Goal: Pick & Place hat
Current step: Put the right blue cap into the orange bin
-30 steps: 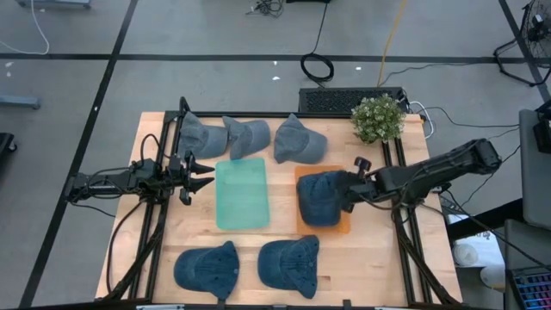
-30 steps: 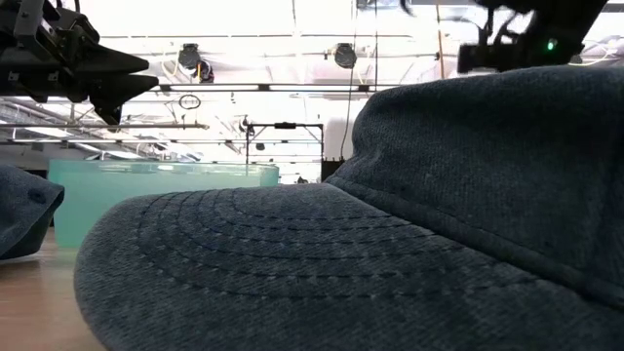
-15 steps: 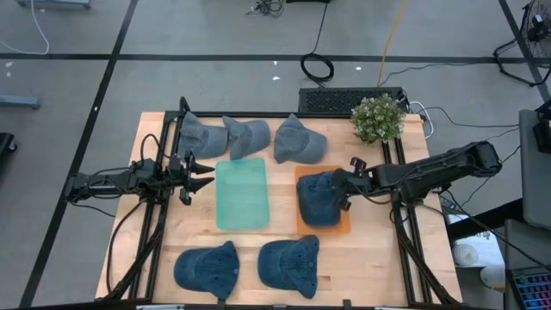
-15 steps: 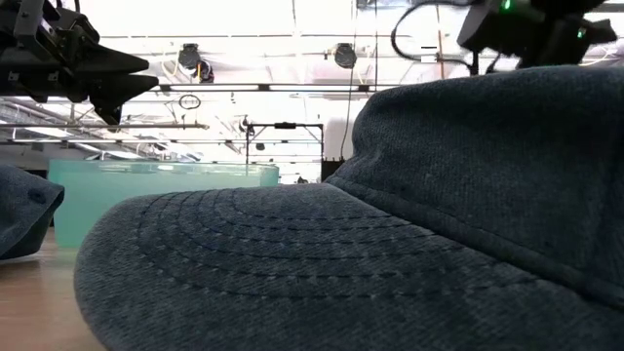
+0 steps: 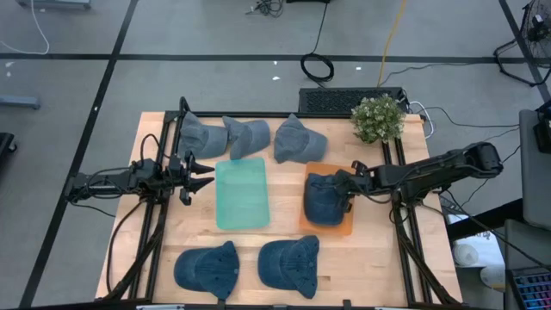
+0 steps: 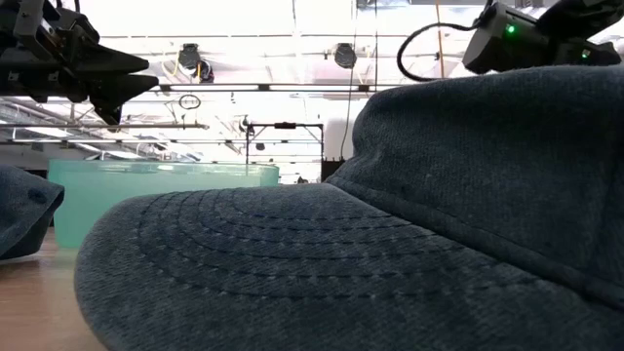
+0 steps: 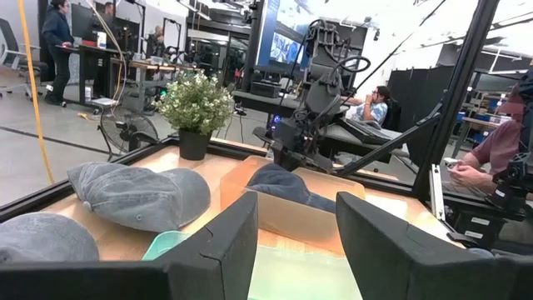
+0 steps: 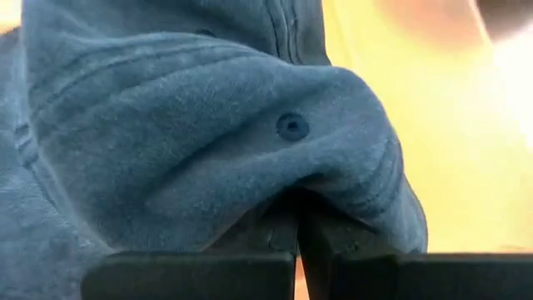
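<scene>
High view: right end effector (image 5: 349,191) pinched on hat (image 5: 325,198) over orange tray (image 5: 344,226); left end effector (image 5: 200,174) part-open, empty, beside green tray (image 5: 241,194), farther off.
Right wrist view: fingers (image 8: 321,233) clamp hat (image 8: 208,142) fabric.

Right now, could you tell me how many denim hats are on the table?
6. Three sit along the far edge, two along the near edge, and one lies on the orange tray, pinched by the right gripper. None appears hidden.

Robotics lab: framed workbench (image 5: 284,228), seated people (image 7: 379,104) at desks.
</scene>
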